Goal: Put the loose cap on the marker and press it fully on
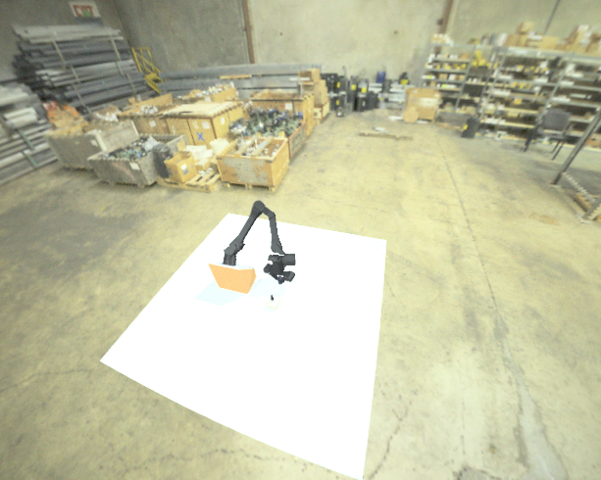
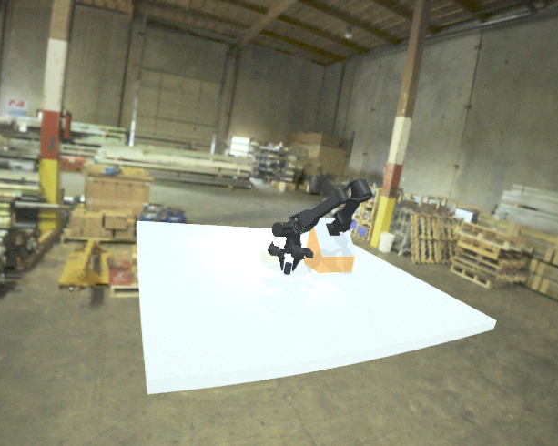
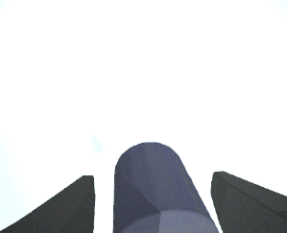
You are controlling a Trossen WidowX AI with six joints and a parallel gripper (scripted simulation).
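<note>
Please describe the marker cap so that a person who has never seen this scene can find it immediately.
Find the white table on the warehouse floor, then the black arm above its orange base block. The cap stands upright on the table beside that block, between the open fingers of the gripper, with a gap on each side. It is a short, dark blue-grey cylinder, unlike the pale holder block.

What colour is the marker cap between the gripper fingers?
The cap is dark slate blue, seen best in the wrist view.

I'm watching the top view looking down from high and far, the exterior view facing the counter low from the opposite side, both sharing the arm, the wrist view peering close past the hand
</note>
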